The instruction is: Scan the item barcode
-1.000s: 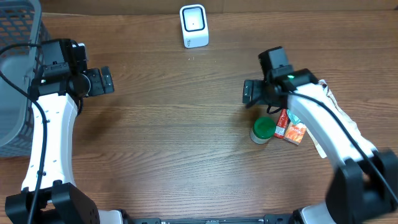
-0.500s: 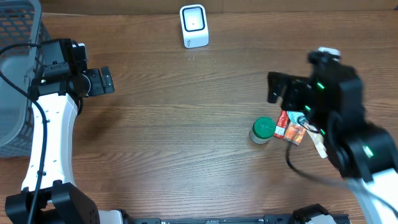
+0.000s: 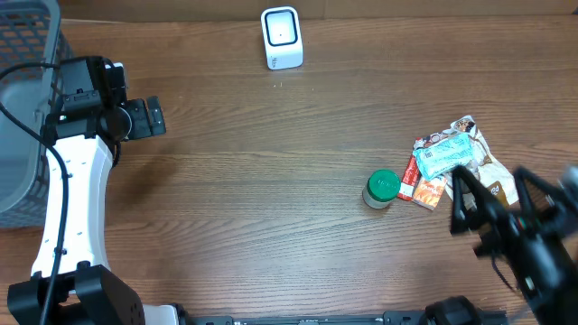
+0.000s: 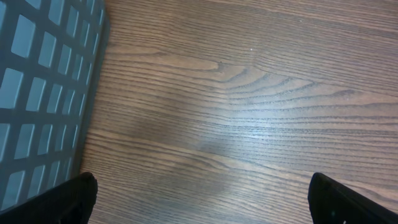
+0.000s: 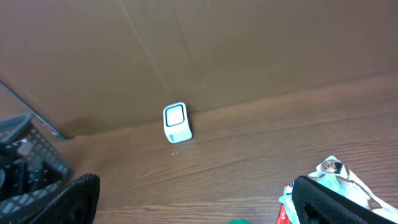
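A: Starting with the snack packets [image 3: 444, 158] — lying in a loose heap on the table [image 3: 271, 208], just ahead of the right gripper [image 3: 495, 197], touching neither of its fingers. Guessing at one of these as the item to scan, though not being able to tell which.

B: Noting the green-lidded jar [image 3: 382, 188] too, standing upright just beside the heap, ahead and off to the left of that same gripper. Not being held either.

A: Seeing the right gripper hanging above the table with its jaws spread as wide as possible, gripping nothing.

B: Looking far ahead of it and finding the scanner [image 3: 281, 38] standing upright near the table's far edge, well apart from both grippers, with nothing being shown to it.

A: Checking the left gripper [image 3: 153, 117]: hovering over bare wood, jaws likewise gaping, carrying nothing, with the basket [image 3: 23, 108] close beside one of its fingers.

B: Judging progress, then — nothing being lifted, nothing being presented to the scanner, the right arm drawing back from the heap, so sitting at the very end. Leaving, by this reckoning: only the right arm's return to rest.
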`<action>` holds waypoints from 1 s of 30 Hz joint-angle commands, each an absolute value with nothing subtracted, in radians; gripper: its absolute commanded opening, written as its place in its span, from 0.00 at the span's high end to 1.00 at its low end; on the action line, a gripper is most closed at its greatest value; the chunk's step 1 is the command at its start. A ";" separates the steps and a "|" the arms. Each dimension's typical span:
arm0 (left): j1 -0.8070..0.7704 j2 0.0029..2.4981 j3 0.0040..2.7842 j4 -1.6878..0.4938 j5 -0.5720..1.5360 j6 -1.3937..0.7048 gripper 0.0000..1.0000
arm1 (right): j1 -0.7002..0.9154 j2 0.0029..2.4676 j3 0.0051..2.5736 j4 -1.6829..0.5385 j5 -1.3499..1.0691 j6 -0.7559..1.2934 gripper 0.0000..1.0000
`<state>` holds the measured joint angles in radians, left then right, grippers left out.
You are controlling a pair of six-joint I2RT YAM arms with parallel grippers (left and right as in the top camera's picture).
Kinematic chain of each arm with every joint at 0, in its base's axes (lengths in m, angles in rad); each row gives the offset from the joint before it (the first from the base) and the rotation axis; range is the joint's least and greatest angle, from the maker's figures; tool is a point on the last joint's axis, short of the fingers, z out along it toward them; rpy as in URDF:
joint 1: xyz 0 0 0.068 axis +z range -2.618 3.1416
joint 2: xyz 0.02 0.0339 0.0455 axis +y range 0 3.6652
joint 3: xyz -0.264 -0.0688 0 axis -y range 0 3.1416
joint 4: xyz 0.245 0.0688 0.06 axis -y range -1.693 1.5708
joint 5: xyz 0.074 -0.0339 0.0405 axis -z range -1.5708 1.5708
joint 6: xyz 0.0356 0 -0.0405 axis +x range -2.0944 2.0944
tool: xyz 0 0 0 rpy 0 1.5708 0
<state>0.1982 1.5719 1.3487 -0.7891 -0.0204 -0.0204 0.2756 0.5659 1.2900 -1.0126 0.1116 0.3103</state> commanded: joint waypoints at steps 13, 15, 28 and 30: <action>0.196 1.577 1.356 -0.789 -0.023 -0.030 0.00 | 0.272 0.114 1.114 -1.040 0.101 0.313 0.00; 0.196 1.577 1.356 -0.789 -0.022 -0.030 0.00 | 0.272 0.067 1.064 -1.015 0.103 0.313 0.00; 0.196 1.577 1.356 -0.789 -0.023 -0.030 0.00 | 0.268 0.004 0.713 -0.540 0.112 0.313 0.00; 0.196 1.577 1.356 -0.789 -0.023 -0.030 0.00 | 0.268 0.004 0.643 -0.397 0.112 0.313 0.00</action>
<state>0.1982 1.5719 1.3487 -0.7895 -0.0200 -0.0204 0.2745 0.0113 0.6994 -0.4622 0.1047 0.3138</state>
